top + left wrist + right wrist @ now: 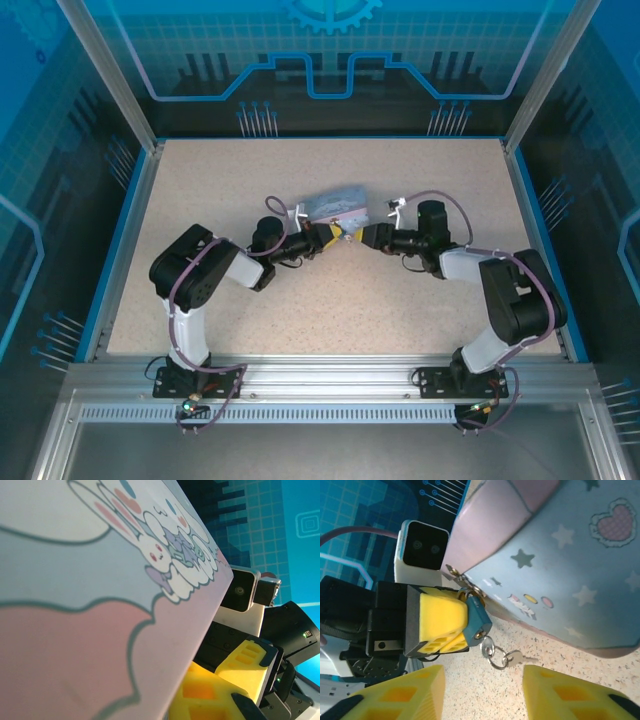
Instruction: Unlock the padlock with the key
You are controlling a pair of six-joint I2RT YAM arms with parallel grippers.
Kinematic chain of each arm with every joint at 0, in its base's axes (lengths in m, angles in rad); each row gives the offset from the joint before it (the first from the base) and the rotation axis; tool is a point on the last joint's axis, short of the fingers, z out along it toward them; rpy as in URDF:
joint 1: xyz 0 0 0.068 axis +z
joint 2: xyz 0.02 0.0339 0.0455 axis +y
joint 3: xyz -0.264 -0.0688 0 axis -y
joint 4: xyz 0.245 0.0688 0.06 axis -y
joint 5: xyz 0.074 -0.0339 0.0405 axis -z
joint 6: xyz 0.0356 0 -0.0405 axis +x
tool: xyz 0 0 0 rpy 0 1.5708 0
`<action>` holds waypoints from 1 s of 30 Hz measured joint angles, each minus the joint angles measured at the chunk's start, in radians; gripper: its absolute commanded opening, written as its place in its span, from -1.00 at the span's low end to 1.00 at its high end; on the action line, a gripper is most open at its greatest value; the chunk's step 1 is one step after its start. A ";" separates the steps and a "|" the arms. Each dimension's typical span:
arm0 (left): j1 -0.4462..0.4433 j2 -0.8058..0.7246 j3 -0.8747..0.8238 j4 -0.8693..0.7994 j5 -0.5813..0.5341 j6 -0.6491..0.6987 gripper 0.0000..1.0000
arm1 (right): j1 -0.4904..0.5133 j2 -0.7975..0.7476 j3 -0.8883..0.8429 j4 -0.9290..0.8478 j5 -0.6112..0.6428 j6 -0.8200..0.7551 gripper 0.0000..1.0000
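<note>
The padlock (479,616) is small, with a teal body and a brass keyhole. It hangs from the hasp of the pale blue tin (570,575). My left gripper (462,630) is shut on the padlock body, its yellow pads pressed against the side. A small silver key (486,647) sits in the keyhole, and a ring with a second key (517,656) dangles from it. My right gripper (482,672) is open just short of the key, with a finger on either side and nothing held. From above, the two grippers (335,237) (365,237) meet tip to tip in front of the tin (335,205).
The tin's lid with its white cartoon rabbit (160,555) fills most of the left wrist view, and a yellow finger (205,700) shows below it. Speckled tabletop (330,310) lies around the arms. A blue rim (130,220) and glass walls enclose the table.
</note>
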 measured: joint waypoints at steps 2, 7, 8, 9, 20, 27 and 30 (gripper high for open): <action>0.000 0.000 0.001 -0.002 0.000 0.000 -1.00 | 0.000 0.004 -0.022 0.061 -0.007 0.047 -0.24; 0.000 0.000 0.006 -0.006 0.000 0.000 -1.00 | 0.002 0.061 -0.072 0.268 -0.009 0.200 -0.27; 0.000 0.000 0.006 -0.006 0.000 0.000 -1.00 | 0.003 0.074 -0.074 0.295 -0.007 0.222 -0.27; 0.000 0.000 0.006 -0.006 0.000 0.000 -1.00 | 0.006 0.088 -0.074 0.320 -0.002 0.246 -0.27; 0.000 -0.001 0.008 -0.006 0.000 -0.002 -1.00 | 0.055 0.169 -0.043 0.406 0.031 0.336 -0.41; 0.000 0.000 0.008 -0.005 0.000 -0.002 -1.00 | 0.060 0.188 -0.044 0.461 0.042 0.366 -0.59; 0.000 -0.001 0.008 -0.002 0.000 -0.006 -1.00 | 0.060 0.198 -0.044 0.493 0.051 0.385 -0.66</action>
